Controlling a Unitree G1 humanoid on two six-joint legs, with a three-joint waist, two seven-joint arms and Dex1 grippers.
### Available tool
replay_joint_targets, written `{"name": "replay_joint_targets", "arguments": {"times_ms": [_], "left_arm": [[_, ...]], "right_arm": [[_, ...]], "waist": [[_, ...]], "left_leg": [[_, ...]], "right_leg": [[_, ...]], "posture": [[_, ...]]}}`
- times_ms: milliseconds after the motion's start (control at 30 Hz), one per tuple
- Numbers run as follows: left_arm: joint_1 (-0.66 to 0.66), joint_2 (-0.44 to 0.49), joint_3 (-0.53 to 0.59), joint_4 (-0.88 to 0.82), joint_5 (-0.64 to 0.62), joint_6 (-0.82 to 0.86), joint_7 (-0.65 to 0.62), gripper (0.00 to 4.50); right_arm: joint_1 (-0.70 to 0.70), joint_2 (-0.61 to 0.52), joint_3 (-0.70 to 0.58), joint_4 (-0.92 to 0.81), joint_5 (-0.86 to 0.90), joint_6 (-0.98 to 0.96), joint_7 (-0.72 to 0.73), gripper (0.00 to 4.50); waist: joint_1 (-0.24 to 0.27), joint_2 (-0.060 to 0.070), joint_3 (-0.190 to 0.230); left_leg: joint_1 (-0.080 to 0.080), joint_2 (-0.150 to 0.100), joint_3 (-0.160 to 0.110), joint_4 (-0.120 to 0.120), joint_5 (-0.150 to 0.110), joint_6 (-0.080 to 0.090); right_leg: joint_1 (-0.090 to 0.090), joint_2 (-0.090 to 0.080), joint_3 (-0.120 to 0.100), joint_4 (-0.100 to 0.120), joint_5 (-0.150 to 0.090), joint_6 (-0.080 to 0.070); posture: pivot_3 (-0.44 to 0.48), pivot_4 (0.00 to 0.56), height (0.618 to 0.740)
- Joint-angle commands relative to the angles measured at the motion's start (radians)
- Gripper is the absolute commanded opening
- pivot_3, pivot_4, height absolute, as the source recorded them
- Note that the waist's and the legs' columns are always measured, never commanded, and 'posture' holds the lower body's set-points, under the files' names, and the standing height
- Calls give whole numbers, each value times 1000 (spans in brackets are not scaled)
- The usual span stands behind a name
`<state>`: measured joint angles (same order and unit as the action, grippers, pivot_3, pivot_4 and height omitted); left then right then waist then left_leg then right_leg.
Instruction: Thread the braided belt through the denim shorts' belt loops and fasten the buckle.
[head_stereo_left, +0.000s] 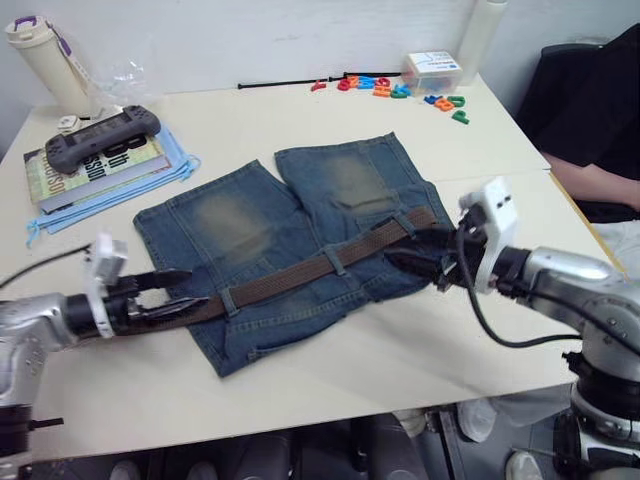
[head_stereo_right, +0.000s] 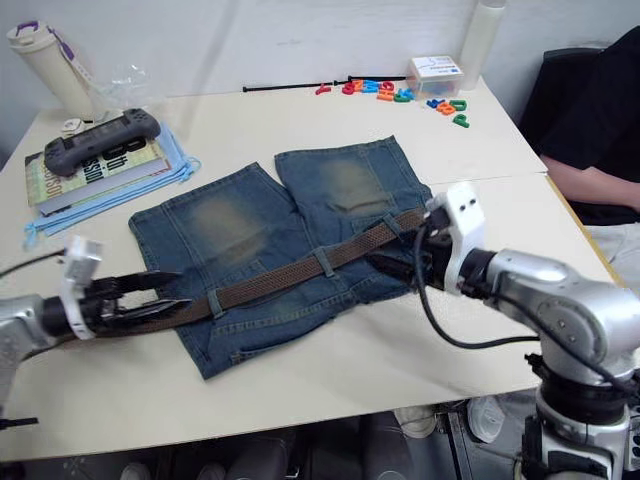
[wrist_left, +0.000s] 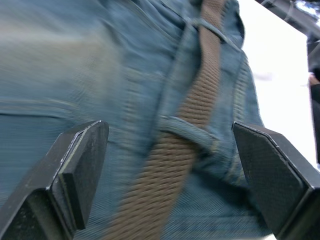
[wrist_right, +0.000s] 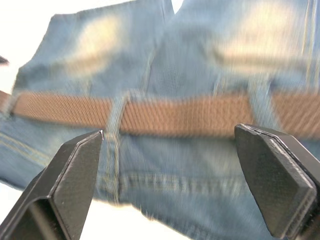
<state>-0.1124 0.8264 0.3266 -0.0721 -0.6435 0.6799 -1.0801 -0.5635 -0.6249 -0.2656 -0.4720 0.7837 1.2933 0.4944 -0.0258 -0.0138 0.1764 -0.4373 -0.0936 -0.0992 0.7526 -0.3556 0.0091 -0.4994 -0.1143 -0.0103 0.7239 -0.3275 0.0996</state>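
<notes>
The shorts (head_stereo_left: 290, 240) lie flat on the worktop (head_stereo_left: 330, 380), legs pointing away from the robot. The belt (head_stereo_left: 320, 270) runs along the waistband under several loops (head_stereo_left: 337, 262). Left gripper (head_stereo_left: 170, 297) sits at the waistband's left end, right gripper (head_stereo_left: 415, 262) at its right end — both jaws released, with belt and denim between the fingers (wrist_left: 80, 170) in each wrist view.
</notes>
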Motion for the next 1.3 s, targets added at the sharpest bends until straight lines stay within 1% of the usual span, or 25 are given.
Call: {"name": "replay_joint_targets", "arguments": {"times_ms": [33,167,267,367,467,500,533,633,700,733,800,833,867,933,967,1100,1200,1300], "left_arm": [[-36,-41,-53,-11,12,-6,40,4331],[-81,-94,-135,6,29,14,69,4331],[-94,-106,-184,16,50,13,70,4331],[-104,-119,-217,41,64,22,80,4331],[-102,-128,-230,33,53,45,77,4331],[-100,-130,-235,29,52,49,75,4430],[-96,-134,-244,23,55,48,72,4430],[-101,-156,-256,13,38,66,74,4430],[-105,-167,-263,7,37,67,74,3913],[-105,-170,-265,5,35,69,69,3545],[-104,-172,-279,4,42,62,62,2780],[-103,-171,-286,3,50,56,61,2255],[-106,-170,-298,10,63,41,57,1978],[-120,-167,-331,45,108,-3,51,981],[-132,-166,-348,71,135,-31,47,700],[-213,-183,-373,210,213,-132,49,700],[-350,-193,-397,409,290,-257,28,700],[-509,-202,-432,655,397,-449,35,700]], "right_arm": [[-95,-38,84,178,-86,-122,56,4500],[-205,-54,216,462,-217,-265,132,4500],[-262,-53,270,601,-270,-328,197,4500],[-309,-42,308,686,-288,-351,275,4500],[-322,-34,320,713,-278,-345,341,4500],[-324,-32,322,719,-280,-344,356,3986],[-322,-35,331,724,-288,-348,372,3811],[-316,-43,354,731,-313,-361,407,2372],[-315,-43,357,732,-326,-362,417,1516],[-314,-42,357,730,-331,-362,423,946],[-307,-43,358,723,-342,-363,431,90],[-304,-44,360,720,-349,-364,434,0],[-300,-45,363,718,-356,-366,436,0],[-294,-46,369,726,-379,-381,432,0],[-293,-47,374,734,-398,-395,426,0],[-311,-27,359,781,-434,-430,395,0],[-327,-19,356,821,-457,-467,382,0],[-352,-2,329,874,-475,-514,348,0]], "waist": [[4,0,0],[10,0,0],[12,0,0],[17,0,0],[22,0,0],[24,0,0],[24,0,0],[25,1,0],[25,1,0],[25,1,0],[25,1,0],[25,1,0],[25,1,0],[25,1,0],[25,1,0],[34,3,-1],[50,3,-2],[49,3,-2]], "left_leg": [[0,0,0,0,0,0],[0,0,-1,0,3,4],[-1,-1,0,0,7,-1],[-2,-1,0,0,7,-1],[-2,-1,0,0,7,-1],[-2,-1,0,0,7,-1],[-2,-1,0,0,7,-1],[-1,-1,0,1,7,-1],[-1,-1,0,1,7,-1],[-1,-1,0,2,7,-1],[-1,-1,0,2,7,-1],[-1,-1,0,2,7,-1],[-1,-1,0,2,7,-1],[-1,-1,0,2,7,-1],[-1,-1,0,2,7,-2],[-1,-2,0,2,8,-2],[0,-2,0,3,9,-3],[-1,-2,-1,3,14,-4]], "right_leg": [[0,0,0,0,1,0],[2,0,-1,-2,10,-2],[1,0,-1,-2,11,-1],[-1,0,0,-3,11,-1],[-1,0,0,-3,11,-1],[0,0,-1,-3,10,-1],[0,0,-1,-3,11,-1],[0,0,0,-3,11,-1],[1,0,0,-3,11,-1],[1,0,0,-3,11,-1],[1,0,-1,-3,11,-1],[1,0,-1,-3,11,-1],[1,0,-1,-3,11,-1],[1,0,0,-3,11,-1],[1,0,-1,-3,11,-1],[1,-1,-1,-2,11,-1],[2,-1,-2,-1,13,0],[2,-1,-2,-1,17,-2]], "posture": [[0,150,657],[0,150,657],[0,150,657],[0,150,657],[0,150,657],[0,150,657],[0,150,657],[0,150,657],[0,150,657],[0,150,657],[0,150,657],[0,150,657],[0,150,657],[0,150,657],[0,150,657],[0,150,657],[0,150,657],[0,150,657]]}}
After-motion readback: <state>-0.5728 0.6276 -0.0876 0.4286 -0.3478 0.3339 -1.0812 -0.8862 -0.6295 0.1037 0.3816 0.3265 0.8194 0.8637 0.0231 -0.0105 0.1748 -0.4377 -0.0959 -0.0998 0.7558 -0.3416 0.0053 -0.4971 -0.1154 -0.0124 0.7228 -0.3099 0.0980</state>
